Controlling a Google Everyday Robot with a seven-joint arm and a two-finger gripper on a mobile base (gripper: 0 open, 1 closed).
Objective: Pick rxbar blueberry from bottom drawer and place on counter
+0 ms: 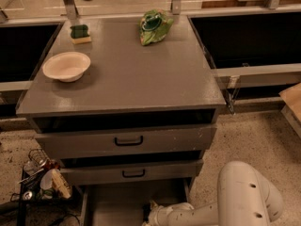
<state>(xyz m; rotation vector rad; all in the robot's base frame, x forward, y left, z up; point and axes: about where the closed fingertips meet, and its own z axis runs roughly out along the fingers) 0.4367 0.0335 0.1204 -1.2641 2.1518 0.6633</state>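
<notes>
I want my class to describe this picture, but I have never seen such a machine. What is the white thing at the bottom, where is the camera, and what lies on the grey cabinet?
The white jointed tube at the lower right is the robot arm. The robot has a single arm on a rolling base. At the arm's end is the gripper, a two-finger clamp. It reaches into the open bottom drawer at the lower edge of the picture. There is only one camera, and it looks down on the cabinet from the front; where it is mounted is not known. On the counter lie a pale bowl, a green sponge and a green chip bag. No snack bar shows, and whether the gripper holds anything cannot be seen.
</notes>
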